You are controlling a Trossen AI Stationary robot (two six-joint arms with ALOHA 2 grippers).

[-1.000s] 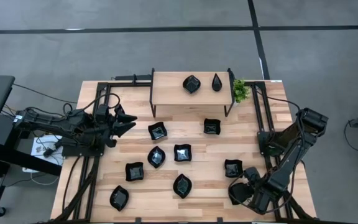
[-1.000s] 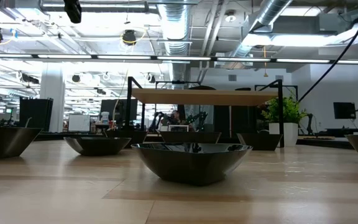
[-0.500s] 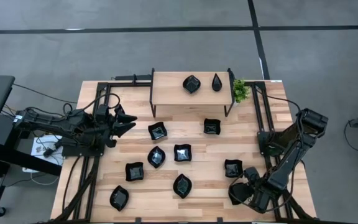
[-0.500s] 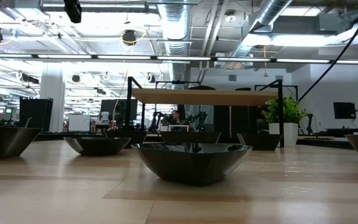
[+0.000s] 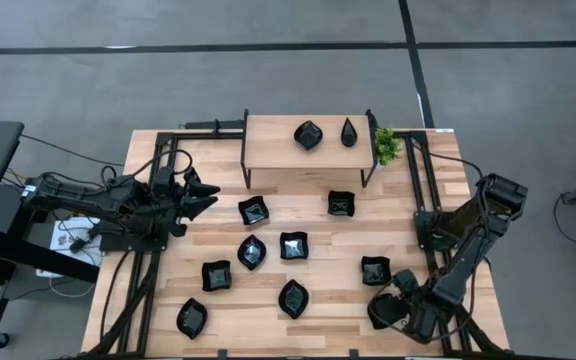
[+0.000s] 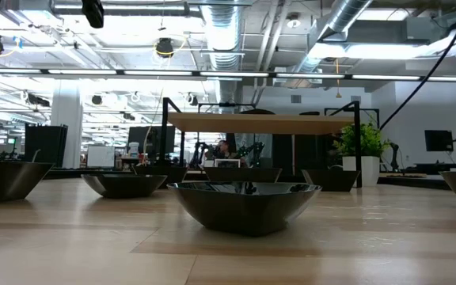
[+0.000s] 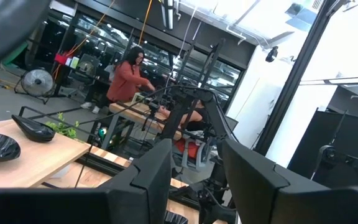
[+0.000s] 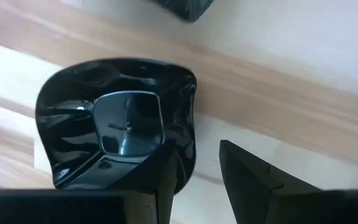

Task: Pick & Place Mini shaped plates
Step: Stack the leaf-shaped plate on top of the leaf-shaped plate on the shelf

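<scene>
Hovering low at the desk's (image 5: 318,300) near right corner, the right tool (image 8: 194,171) has its fingers slightly parted astride the rim of a rounded square plate (image 8: 120,124), one finger inside the dish and one outside. Eight more black plates (image 5: 292,245) lie scattered across the desk, and two sit on the raised shelf (image 5: 273,140) at the far side. The left tool (image 5: 203,195) waits at the left edge, fingers spread.

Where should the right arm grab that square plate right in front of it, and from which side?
On the raised rim of the square plate, coming from above. The right end effector already straddles the rim: one finger shows over the bowl, the other outside. The plate sits flat and shallow, so only the rim offers a pinch.
</scene>
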